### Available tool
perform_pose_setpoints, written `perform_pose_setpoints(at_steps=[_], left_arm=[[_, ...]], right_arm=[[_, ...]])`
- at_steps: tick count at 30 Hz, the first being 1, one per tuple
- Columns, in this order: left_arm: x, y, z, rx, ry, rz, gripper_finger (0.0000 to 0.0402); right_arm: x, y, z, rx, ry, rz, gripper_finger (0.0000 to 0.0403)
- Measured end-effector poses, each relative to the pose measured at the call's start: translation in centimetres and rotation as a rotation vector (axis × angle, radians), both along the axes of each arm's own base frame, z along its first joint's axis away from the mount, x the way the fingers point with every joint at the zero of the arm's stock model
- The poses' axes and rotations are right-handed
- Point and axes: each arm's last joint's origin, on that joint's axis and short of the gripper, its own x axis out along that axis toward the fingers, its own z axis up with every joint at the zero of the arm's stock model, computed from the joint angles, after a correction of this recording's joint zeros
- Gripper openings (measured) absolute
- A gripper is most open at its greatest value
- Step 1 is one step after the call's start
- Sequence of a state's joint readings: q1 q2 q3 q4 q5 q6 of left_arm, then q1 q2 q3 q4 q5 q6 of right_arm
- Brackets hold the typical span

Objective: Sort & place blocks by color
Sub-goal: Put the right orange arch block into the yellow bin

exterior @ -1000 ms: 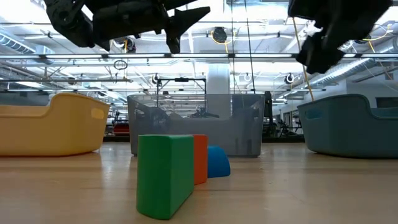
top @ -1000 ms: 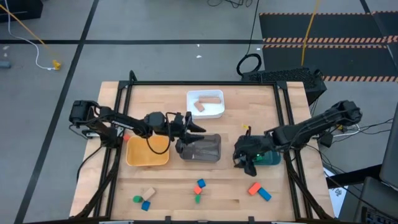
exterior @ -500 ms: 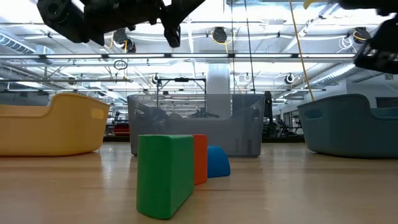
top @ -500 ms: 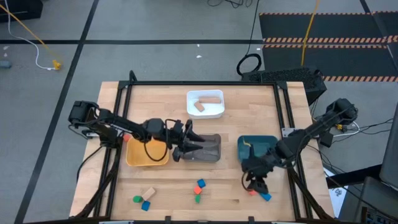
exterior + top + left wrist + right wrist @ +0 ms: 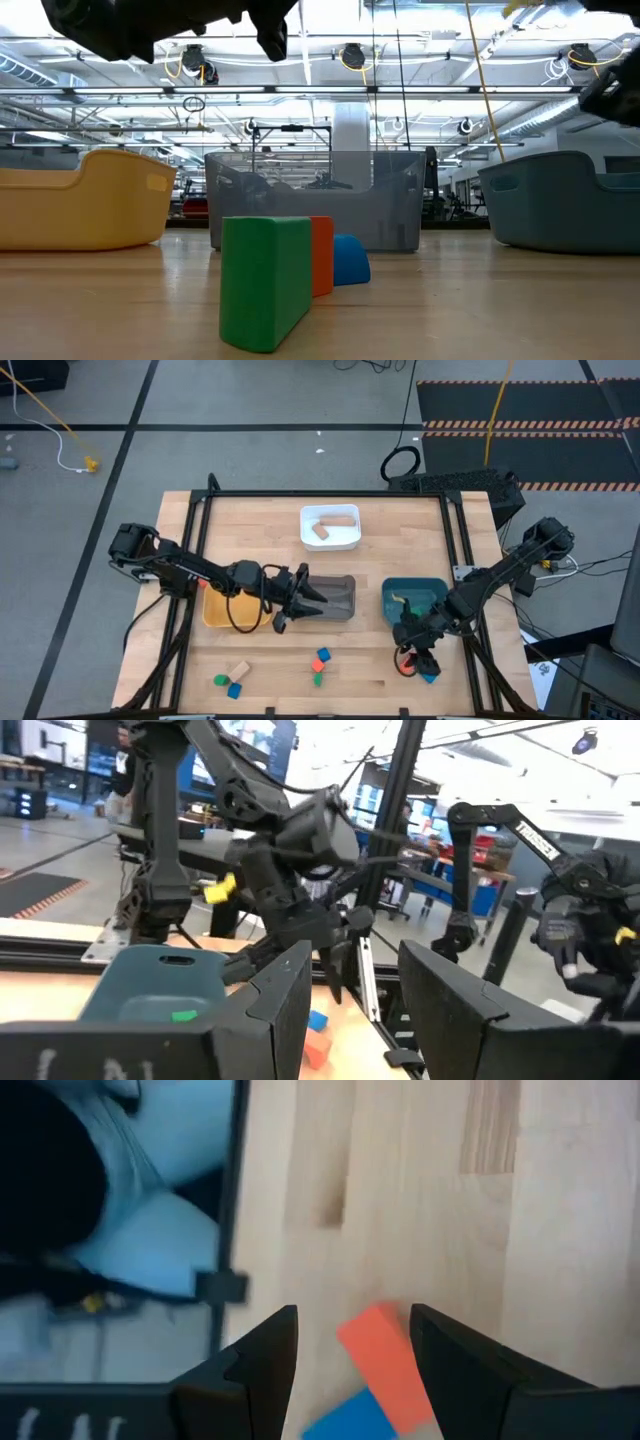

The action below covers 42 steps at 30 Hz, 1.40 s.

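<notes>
Since a second ago my right gripper [image 5: 413,660] dropped, open and empty, over the red block [image 5: 384,1363]; closing off-centre could snag the touching blue block [image 5: 350,1416].

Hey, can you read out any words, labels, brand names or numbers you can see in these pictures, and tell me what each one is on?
No readable text in any view.
The blocks, such as the green block, are plain.
The yellow tray, grey tray, teal tray and white tray show no labels.
Screens and signs in the room behind the table are too blurred to read.
</notes>
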<state>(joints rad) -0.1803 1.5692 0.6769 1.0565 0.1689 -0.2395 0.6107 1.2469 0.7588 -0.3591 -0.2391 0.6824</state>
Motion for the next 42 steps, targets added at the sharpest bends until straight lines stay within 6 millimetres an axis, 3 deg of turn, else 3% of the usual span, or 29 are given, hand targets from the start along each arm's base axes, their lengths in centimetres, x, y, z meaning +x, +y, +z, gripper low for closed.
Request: perform_pose_setpoints(at_steps=[7, 15, 21, 31, 42], left_arm=[[-0.2, -1.0, -0.1, 0.018, 0.000, 0.047, 0.0152], [-0.2, -1.0, -0.1, 0.012, 0.001, 0.091, 0.0152], [-0.2, -1.0, -0.1, 0.011, 0.000, 0.105, 0.0152], [-0.2, -1.0, -0.1, 0.011, 0.002, 0.105, 0.0152], [-0.2, -1.0, -0.1, 0.011, 0.003, 0.105, 0.0152]], right_arm=[[-1.8, -0.2, -2.2, -0.104, 0.022, 0.187, 0.0185], [-2.5, 0.0, -3.4, -0.208, -0.089, 0.294, 0.0185], [-2.0, 0.2, -4.2, -0.249, -0.164, 0.342, 0.0185], [-1.9, 1.2, -5.8, -0.249, -0.131, 0.429, 0.0185], [-1.5, 1.5, -5.7, -0.278, -0.197, 0.394, 0.0185]])
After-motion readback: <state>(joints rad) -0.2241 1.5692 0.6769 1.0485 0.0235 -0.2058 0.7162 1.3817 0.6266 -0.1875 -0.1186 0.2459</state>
